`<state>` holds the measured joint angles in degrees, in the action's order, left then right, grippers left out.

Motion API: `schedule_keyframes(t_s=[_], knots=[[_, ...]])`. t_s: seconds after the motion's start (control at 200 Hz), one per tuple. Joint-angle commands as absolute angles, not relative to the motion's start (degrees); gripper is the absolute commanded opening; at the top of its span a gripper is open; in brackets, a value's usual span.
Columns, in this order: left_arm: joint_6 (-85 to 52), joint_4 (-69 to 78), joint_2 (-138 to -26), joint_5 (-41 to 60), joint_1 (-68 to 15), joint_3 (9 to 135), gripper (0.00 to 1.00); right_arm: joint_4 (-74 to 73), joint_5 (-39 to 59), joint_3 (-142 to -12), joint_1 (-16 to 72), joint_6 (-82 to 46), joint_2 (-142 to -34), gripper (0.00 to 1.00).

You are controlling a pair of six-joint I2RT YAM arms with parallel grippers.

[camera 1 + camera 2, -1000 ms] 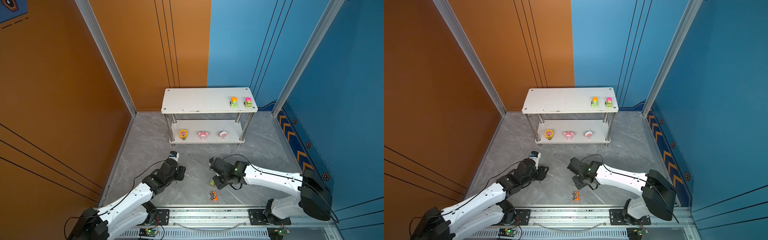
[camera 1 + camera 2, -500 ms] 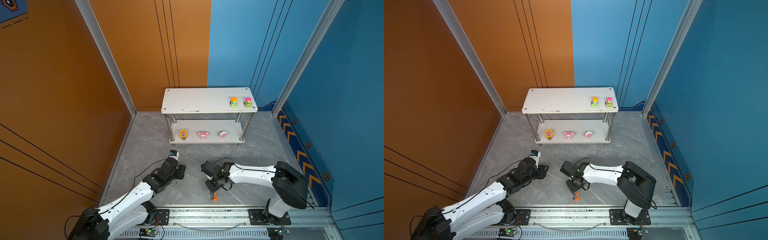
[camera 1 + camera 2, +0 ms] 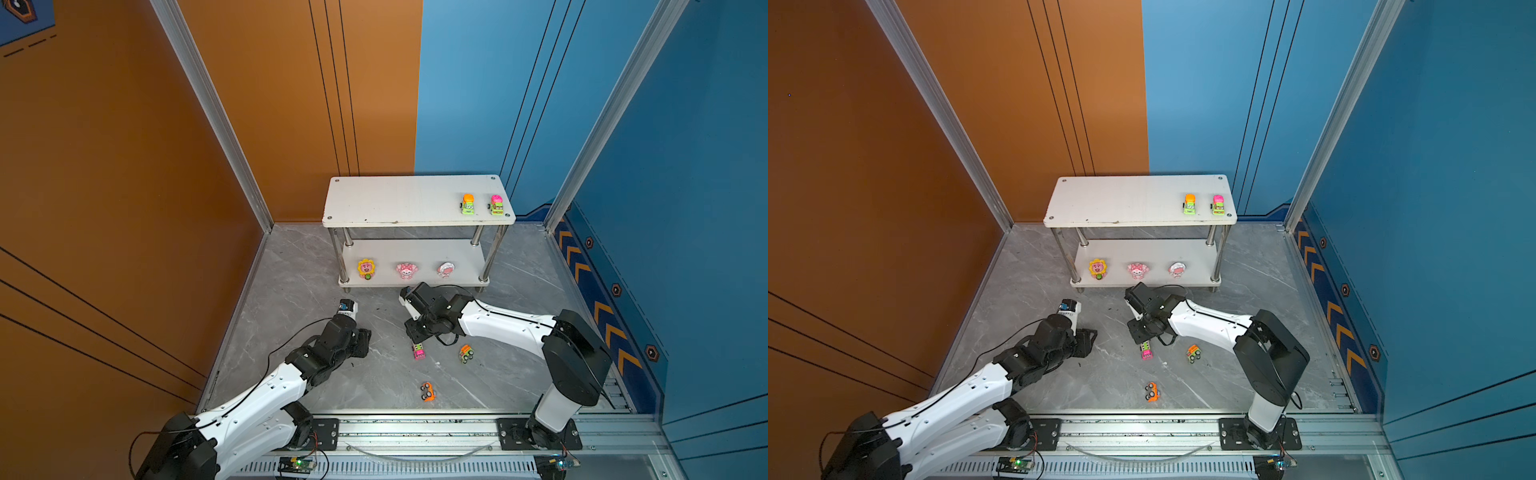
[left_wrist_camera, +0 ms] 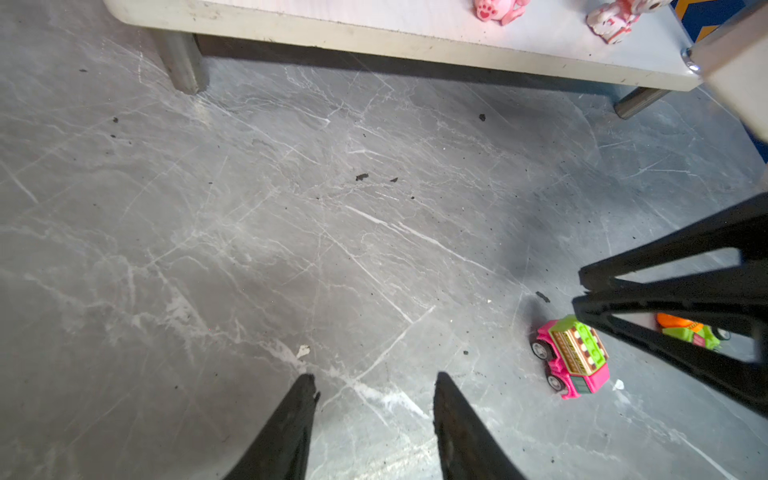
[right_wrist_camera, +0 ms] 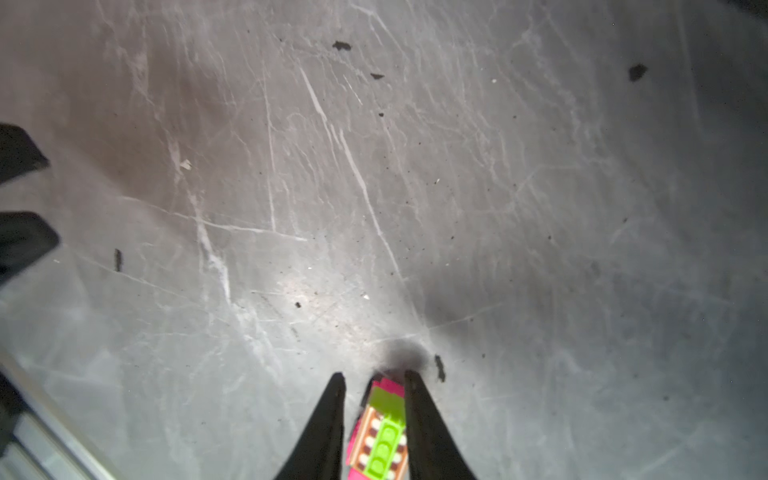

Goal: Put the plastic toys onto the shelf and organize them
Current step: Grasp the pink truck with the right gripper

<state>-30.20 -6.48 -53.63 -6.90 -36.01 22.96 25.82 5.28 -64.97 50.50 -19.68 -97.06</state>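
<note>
White shelf [image 3: 399, 199] in both top views – you're sitting at five of eight. Orange-top truck [image 3: 468, 204] and pink-top truck [image 3: 496, 205] are standing on the top board, and three figurines [image 3: 406, 270] are lining the lower one. Three are waiting on the grey floor [image 3: 374, 390]: pink car [image 3: 418, 351], orange-green car [image 3: 466, 354], orange car [image 3: 427, 391].

Left wrist view: left gripper [image 4: 374, 376] is hovering over bare floor, jaws apart, nothing between them.

Right wrist view: right gripper [image 5: 375, 374] is straddling the pink car [image 5: 382, 432], jaws parted – a gap is showing on one side, so I'm reading no firm grip.
</note>
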Motion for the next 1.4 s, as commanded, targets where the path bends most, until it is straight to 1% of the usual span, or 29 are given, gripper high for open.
schedule_keyframes(t_s=[0.0, 0.085, 0.215, 0.385, 0.516, 0.736, 0.811, 1.021, 1.151, 1.267, 1.392], knots=[[-29.1, -6.2, -54.8, -8.3, -35.4, 24.1, 0.49, 30.3, 0.8, -63.2, 52.7, -22.1, -91.7, 0.44], [-29.1, -4.8, -56.1, -7.6, -35.0, 24.2, 0.51, 31.0, -1.0, -61.1, 55.2, -25.2, -89.8, 0.55], [-29.1, -3.5, -58.2, -6.3, -34.7, 24.6, 0.53, 32.3, -4.4, -59.2, 58.6, -29.1, -90.3, 0.65], [-29.1, -3.4, -59.1, -5.5, -34.6, 24.6, 0.55, 30.2, -6.4, -56.6, 59.3, -32.2, -92.9, 0.69], [-29.1, -3.4, -58.1, -5.7, -34.5, 24.0, 0.57, 28.6, -7.4, -56.8, 59.2, -32.4, -95.7, 0.69], [-28.9, -3.7, -56.5, -6.2, -33.9, 23.2, 0.58, 24.3, -5.9, -58.4, 58.7, -31.6, -99.7, 0.60], [-28.9, -4.0, -56.1, -6.2, -33.7, 22.9, 0.58, 23.6, -5.9, -58.9, 58.5, -31.8, -100.7, 0.55], [-28.8, -4.0, -55.2, -6.2, -32.8, 22.2, 0.59, 23.2, -6.7, -58.6, 57.5, -32.5, -100.6, 0.40], [-28.8, -3.6, -55.2, -5.7, -32.3, 22.1, 0.59, 24.4, -7.5, -59.1, 57.4, -32.5, -99.7, 0.26], [-28.7, -3.6, -55.2, -5.2, -32.1, 21.9, 0.59, 28.2, -8.6, -61.0, 57.4, -31.6, -97.5, 0.22], [-28.5, -4.0, -54.6, -4.9, -31.9, 21.8, 0.59, 36.7, -11.5, -65.3, 57.4, -28.5, -92.6, 0.21]])
